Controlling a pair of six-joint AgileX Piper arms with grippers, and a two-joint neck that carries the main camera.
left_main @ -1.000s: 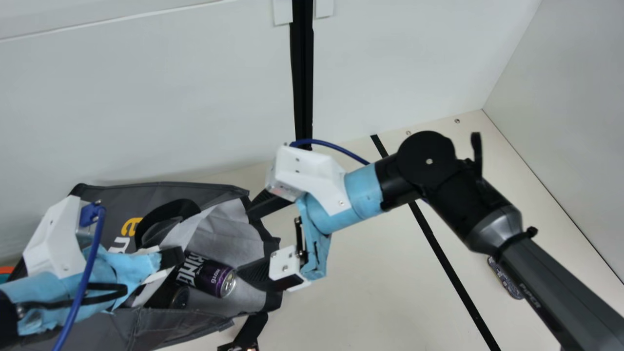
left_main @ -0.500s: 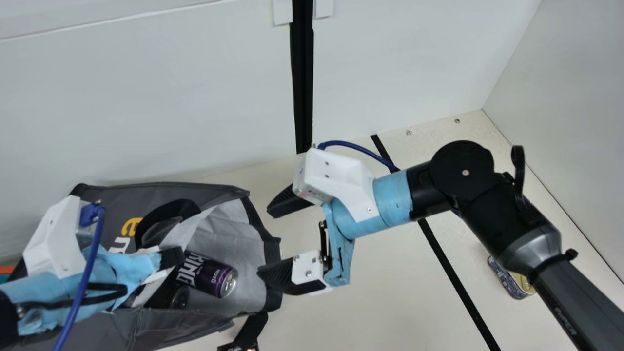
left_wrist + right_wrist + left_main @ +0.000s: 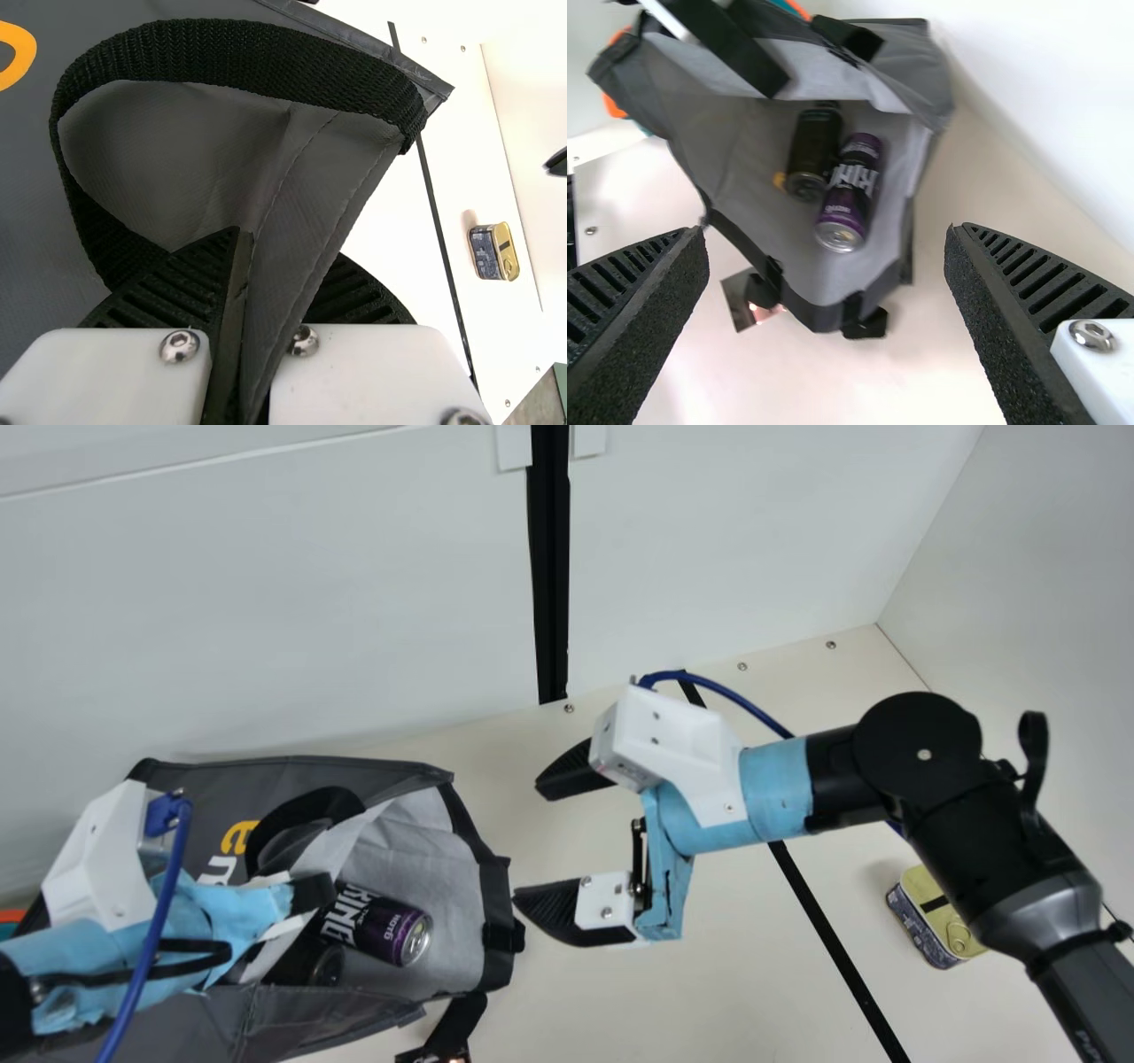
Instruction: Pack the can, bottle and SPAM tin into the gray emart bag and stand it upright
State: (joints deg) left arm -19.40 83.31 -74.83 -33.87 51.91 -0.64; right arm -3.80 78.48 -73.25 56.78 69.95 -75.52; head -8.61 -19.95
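The gray emart bag (image 3: 310, 775) lies on its side at the left, its mouth facing right. My left gripper (image 3: 307, 896) is at its upper flap; in the left wrist view my left gripper (image 3: 282, 266) is shut on a fold of the bag (image 3: 306, 195). Inside rest the purple can (image 3: 390, 930) and, beside it, a dark cylinder (image 3: 326, 964). My right gripper (image 3: 529, 840) stands open and empty, right of the mouth. From the right wrist, my right gripper (image 3: 827, 243) has spread fingers facing the can (image 3: 849, 197). The SPAM tin (image 3: 932, 919) sits at the right, partly behind my right arm.
Black tape (image 3: 828, 930) crosses the cream table between the bag and the tin. White walls bound the table at the back and right. A strap of the bag (image 3: 456, 1027) trails toward the near edge, with a small dark item (image 3: 738, 299) by it.
My right gripper has drawn back rightward from the bag's mouth, its fingers coming out into full sight. More of the SPAM tin is uncovered as that arm shifts. My left arm has kept still.
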